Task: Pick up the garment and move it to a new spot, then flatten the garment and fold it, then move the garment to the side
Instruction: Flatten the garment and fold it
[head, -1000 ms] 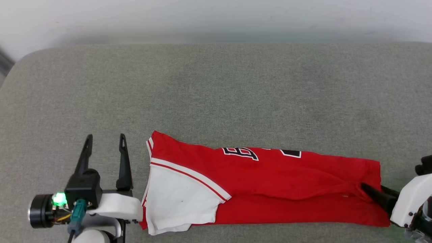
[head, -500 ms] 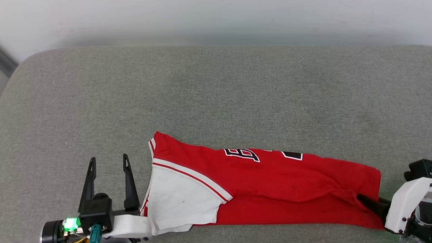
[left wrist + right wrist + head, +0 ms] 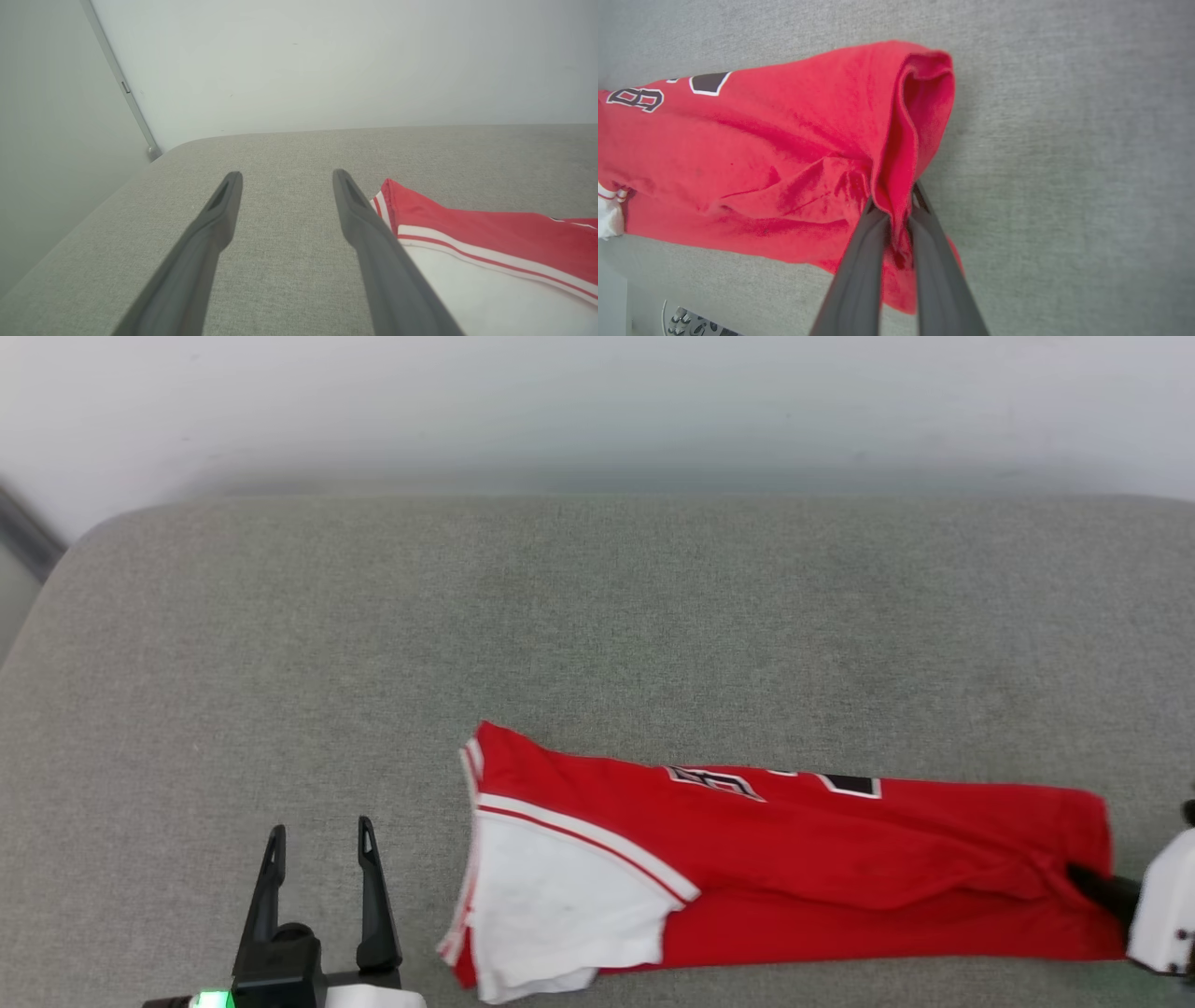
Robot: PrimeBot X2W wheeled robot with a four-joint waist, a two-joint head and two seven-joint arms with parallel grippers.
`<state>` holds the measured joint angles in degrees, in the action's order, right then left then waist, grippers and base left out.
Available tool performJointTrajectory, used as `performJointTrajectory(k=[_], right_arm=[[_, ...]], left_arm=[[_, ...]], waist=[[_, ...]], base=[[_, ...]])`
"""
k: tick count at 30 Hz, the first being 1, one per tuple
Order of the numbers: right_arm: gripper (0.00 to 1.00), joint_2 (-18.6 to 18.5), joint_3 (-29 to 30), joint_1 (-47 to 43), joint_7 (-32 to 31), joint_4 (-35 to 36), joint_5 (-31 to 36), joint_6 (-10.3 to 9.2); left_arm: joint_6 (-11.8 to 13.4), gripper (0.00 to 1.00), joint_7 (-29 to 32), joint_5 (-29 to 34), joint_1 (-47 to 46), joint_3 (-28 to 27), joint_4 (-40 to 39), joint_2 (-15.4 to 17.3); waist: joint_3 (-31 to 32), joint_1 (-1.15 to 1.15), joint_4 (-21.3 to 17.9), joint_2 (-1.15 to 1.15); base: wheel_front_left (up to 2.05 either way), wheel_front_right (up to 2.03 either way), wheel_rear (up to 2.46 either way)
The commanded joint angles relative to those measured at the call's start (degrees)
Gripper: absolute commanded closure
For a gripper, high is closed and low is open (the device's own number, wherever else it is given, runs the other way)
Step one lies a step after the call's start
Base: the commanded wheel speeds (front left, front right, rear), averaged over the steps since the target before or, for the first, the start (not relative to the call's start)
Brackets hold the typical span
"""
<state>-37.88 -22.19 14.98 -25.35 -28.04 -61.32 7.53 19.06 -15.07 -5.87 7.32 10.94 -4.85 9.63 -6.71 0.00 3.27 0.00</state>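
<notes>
Pinching a raised fold at the red hem end of the garment (image 3: pixel 794 859), the right gripper (image 3: pixel 896 207) has both dark fingers pressed together on the fabric, at the near right part of the grey cushion (image 3: pixel 597 616); the garment lies as a long folded strip along the cushion's near edge, mostly right of its middle; the white sleeve (image 3: pixel 560 905) faces the cushion's left end; the left gripper (image 3: pixel 319 835) is over the cushion's near left part, fingers spread wide, holding nothing, just beside the sleeve but not touching it.
</notes>
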Motion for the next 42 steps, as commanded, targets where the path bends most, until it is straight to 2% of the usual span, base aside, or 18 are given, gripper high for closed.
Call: performJointTrajectory(k=[1, 6, 9, 17, 20, 25, 30, 38, 42], right_arm=[[1.0, -1.32, 0.53, 0.49, -0.26, -0.4, 0.73, -0.08], [1.0, -5.61, 1.8, 0.85, -1.97, -1.97, 3.36, -0.08], [1.0, -5.71, 2.39, 0.98, -4.63, -1.63, 2.51, -0.06], [1.0, -4.56, 0.79, 0.84, -12.35, 14.17, 0.25, -0.06], [1.0, -4.03, -0.41, 1.66, -14.61, 20.07, 1.75, -0.06], [1.0, -0.26, -5.05, 5.84, -18.24, 25.68, 4.82, -0.06], [1.0, 5.27, -13.35, 13.75, -20.81, 26.37, 8.83, -0.06], [1.0, 12.98, -28.41, 25.15, -20.61, 18.97, 12.97, -0.06], [1.0, 17.04, -33.41, 28.86, -18.35, 13.0, 13.33, -0.06]], left_arm=[[-0.47, 0.0, -0.12, 0.49, 0.71, -0.44, 0.28, -0.56], [-2.62, 0.0, -0.12, 1.52, 1.99, -1.58, 0.89, -2.21], [-3.68, 0.0, -0.12, 2.25, 2.38, -2.08, 1.19, -2.62], [-5.66, 0.0, -0.13, 3.16, 3.01, -3.34, 1.67, -3.9], [-6.4, 0.0, -0.13, 3.52, 2.77, -3.47, 1.91, -4.14], [-7.01, 0.0, -0.13, 3.89, 1.59, -3.96, 1.92, -4.7], [-7.87, 0.0, -0.13, 4.07, -0.14, -3.95, 2.62, -5.3], [-9.15, 0.0, -0.13, 3.89, -2.39, -4.36, 3.62, -5.87], [-9.58, 0.0, -0.13, 3.88, -3.51, -4.44, 3.97, -6.12]], waist=[[0.44, 0.0, -0.07, 0.0], [1.26, 0.0, -0.27, 0.0], [1.72, 0.0, -0.27, 0.0], [2.61, 0.0, -0.4, 0.0], [2.6, 0.0, -0.03, 0.0], [1.5, 0.0, 0.55, 0.0], [-0.51, 0.0, 1.73, 0.0], [-3.25, 0.0, 3.63, 0.0], [-4.35, 0.0, 4.34, 0.0]], base=[[0.0, 0.0, 0.0], [0.0, 0.0, 0.0], [0.0, 0.0, 0.0], [0.0, 0.0, 0.0], [0.0, 0.0, 0.0], [0.0, 0.0, 0.0], [0.0, 0.0, 0.0], [0.0, 0.0, 0.0], [0.0, 0.0, 0.0]])
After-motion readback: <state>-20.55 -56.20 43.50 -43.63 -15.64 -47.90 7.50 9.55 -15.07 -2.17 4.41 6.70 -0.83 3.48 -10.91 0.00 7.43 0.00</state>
